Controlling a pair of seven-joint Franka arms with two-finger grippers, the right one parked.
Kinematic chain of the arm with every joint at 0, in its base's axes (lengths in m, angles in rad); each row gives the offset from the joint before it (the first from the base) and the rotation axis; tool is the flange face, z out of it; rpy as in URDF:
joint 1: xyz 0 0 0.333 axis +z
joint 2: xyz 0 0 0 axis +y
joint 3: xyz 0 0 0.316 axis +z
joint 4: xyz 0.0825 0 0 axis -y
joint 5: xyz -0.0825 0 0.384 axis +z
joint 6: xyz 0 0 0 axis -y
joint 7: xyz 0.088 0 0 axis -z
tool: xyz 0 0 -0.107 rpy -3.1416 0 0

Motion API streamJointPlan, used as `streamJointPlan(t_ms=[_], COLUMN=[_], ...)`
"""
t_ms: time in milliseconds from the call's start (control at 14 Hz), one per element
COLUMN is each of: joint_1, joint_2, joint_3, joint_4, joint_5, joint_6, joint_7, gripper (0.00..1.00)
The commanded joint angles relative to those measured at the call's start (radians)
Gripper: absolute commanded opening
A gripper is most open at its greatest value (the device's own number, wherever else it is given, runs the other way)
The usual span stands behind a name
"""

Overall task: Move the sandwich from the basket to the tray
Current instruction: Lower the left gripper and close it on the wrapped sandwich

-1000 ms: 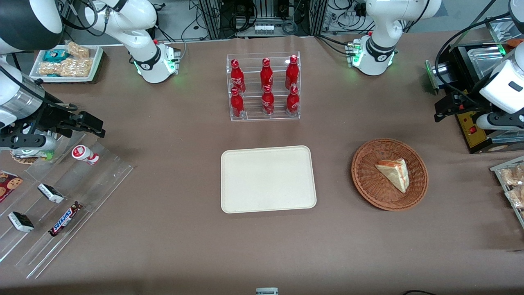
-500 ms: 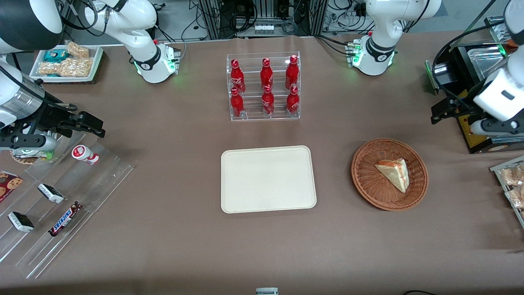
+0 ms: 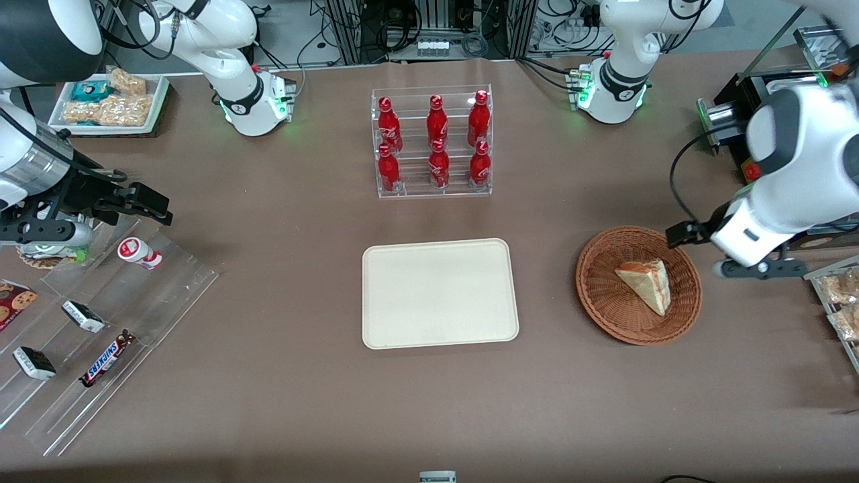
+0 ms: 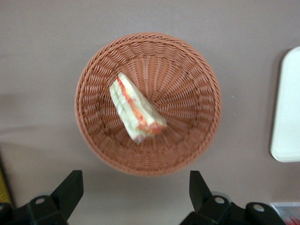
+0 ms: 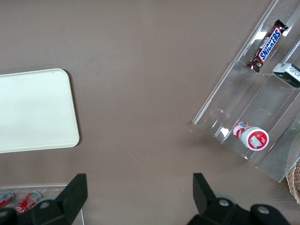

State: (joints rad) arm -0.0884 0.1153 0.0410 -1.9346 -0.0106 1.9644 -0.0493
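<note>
Tool (image 4: 136, 197) spread wide above woven wicker basket (image 4: 93, 75); triangular sandwich (image 4: 136, 108) inside, smooth cream tray (image 3: 439, 293) apart.

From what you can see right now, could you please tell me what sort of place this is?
Probably a robotics lab set up as a mock snack counter: cola bottles in a clear rack, a sandwich in a basket beside a tray. The open pincer hovers above the basket's edge.

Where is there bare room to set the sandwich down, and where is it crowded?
The tray is wholly bare. Open table lies between it and the basket, which holds only the sandwich. The open gripper hovers beside the basket. Crowded: the bottle rack and the snack racks.
</note>
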Motion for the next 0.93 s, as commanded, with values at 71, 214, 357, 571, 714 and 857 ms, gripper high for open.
streamJointPlan(t_ms=[71, 214, 357, 571, 714, 857], joint_1=[0.010, 0.010, 0.009, 0.006, 0.004, 0.004], joint_2=[-0.019, -0.002, 0.010, 0.058, 0.093, 0.125], joint_3=[0.000, 0.000, 0.000, 0.000, -0.001, -0.001], joint_4=[-0.226, -0.266, -0.268, -0.264, -0.262, -0.261], joint_5=[0.007, 0.007, 0.007, 0.007, 0.007, 0.007], joint_6=[0.279, 0.362, 0.384, 0.453, 0.494, 0.504], joint_7=[-0.088, -0.253, -0.467, -0.790, -0.924, -0.931], gripper=[1.00, 1.00, 1.00, 1.00, 1.00, 1.00])
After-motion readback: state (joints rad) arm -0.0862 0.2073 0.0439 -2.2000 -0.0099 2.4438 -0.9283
